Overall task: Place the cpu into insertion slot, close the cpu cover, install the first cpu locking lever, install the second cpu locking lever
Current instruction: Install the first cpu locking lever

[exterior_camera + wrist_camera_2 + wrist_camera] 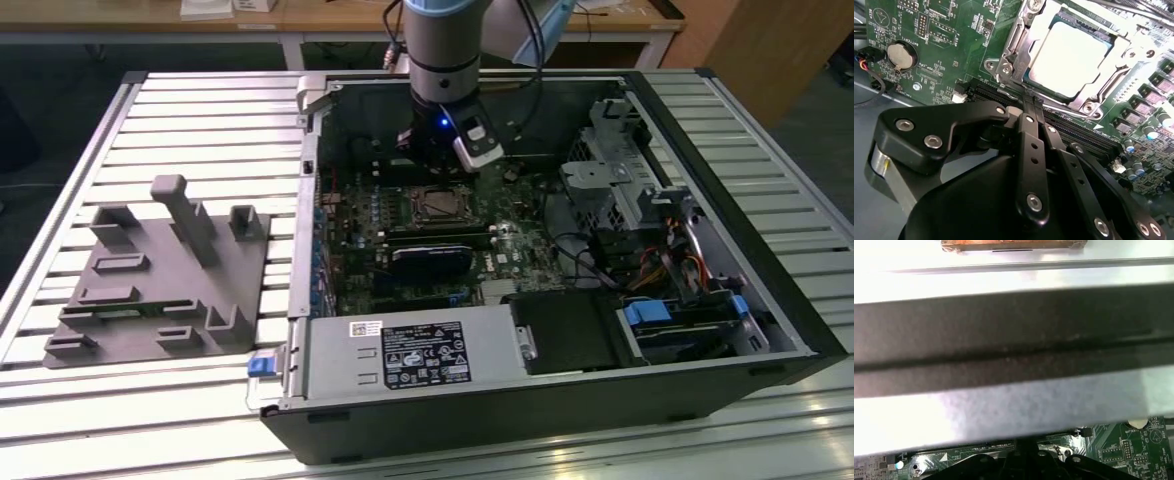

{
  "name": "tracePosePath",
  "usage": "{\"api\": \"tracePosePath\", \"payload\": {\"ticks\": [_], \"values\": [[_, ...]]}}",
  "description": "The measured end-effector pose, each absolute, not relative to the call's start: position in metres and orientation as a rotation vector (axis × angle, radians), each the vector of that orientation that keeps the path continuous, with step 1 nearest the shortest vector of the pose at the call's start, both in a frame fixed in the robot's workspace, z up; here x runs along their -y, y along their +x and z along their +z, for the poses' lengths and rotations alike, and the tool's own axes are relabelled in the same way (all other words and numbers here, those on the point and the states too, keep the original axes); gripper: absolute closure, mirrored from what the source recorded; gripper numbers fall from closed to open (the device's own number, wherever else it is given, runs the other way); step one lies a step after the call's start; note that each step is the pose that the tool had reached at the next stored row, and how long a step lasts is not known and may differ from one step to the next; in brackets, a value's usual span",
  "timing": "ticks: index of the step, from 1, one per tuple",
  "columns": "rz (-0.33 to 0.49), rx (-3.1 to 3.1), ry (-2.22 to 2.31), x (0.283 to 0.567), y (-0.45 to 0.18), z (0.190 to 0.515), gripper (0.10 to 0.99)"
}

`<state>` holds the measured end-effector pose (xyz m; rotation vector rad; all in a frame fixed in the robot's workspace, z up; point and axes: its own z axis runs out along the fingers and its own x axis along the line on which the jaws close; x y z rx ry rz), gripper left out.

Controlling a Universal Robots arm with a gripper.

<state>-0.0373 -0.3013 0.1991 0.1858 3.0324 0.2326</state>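
Cpu (1069, 57): seated flat in the insertion slot (999, 67), silvery top up. Sits framed by the cpu cover (1026, 45), which lies over it with only the cut-out centre leaving the chip bare. Reads as placing done and the cover down, or very nearly.

At the exterior view's left: grey fixture block (160, 270) on the slatted table (134, 410), well apart from the work. Probably stands there as a rest for parts.

Next along: open computer case (307, 200), laid on its side. Presumably set that way so the motherboard (354, 235) faces up and can be reached straight from above.

Near the middle: arm (441, 50) reaching down into the case, gripper (1032, 100) low over the board, tips just beside the socket's edge. Fingers (1026, 135) pressed together, at most a hairline between the tips. Nothing seen pinched there, though something thin cannot be ruled out. Looks narrowed like this to fit into the tight strip between the socket rim and the memory slots (1079, 132).

Elsewhere on the board in the second wrist view: coin cell (900, 54), well apart from the socket.

Toward the exterior view's right: drive cage (614, 180) with its cables, clear of the arm.
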Motion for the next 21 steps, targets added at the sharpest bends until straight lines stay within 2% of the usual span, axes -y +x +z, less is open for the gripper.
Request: {"api": "tracePosePath", "payload": {"ticks": [21], "values": [[0.223,-3.009,0.357,0.2965,-0.0374,0.1991,0.98]]}}
